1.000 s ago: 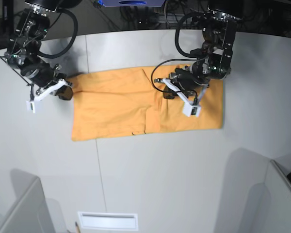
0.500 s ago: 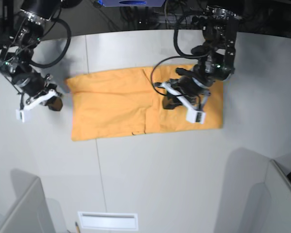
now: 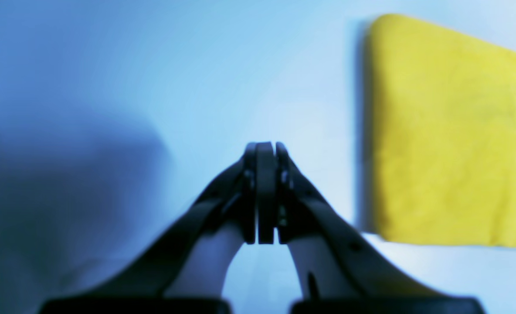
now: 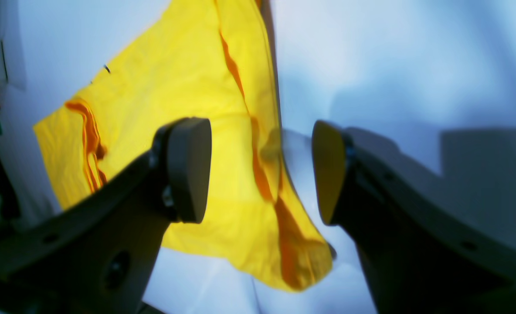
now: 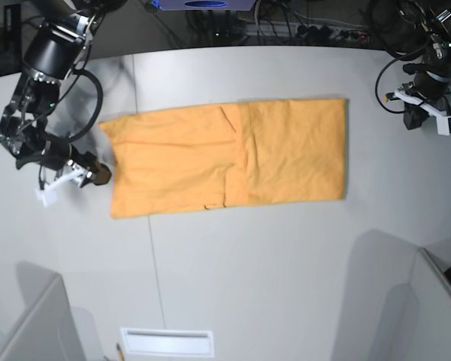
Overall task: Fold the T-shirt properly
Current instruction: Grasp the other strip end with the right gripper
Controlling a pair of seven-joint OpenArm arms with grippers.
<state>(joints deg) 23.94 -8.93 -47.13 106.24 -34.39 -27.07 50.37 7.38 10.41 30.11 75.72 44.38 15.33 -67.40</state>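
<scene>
T-shirt (image 5: 225, 154) lies flat as a long band across mid-frame. At left, the right gripper (image 5: 75, 174) has let go, jaws now apart beside the hem. At far right, the left gripper (image 5: 428, 113) has withdrawn, jaws together. Another fold likely follows.

text: none legible; labels: none (views partly blurred)

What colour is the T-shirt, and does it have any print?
Plain light orange, no print visible; the T-shirt shows best in the base view.
</scene>
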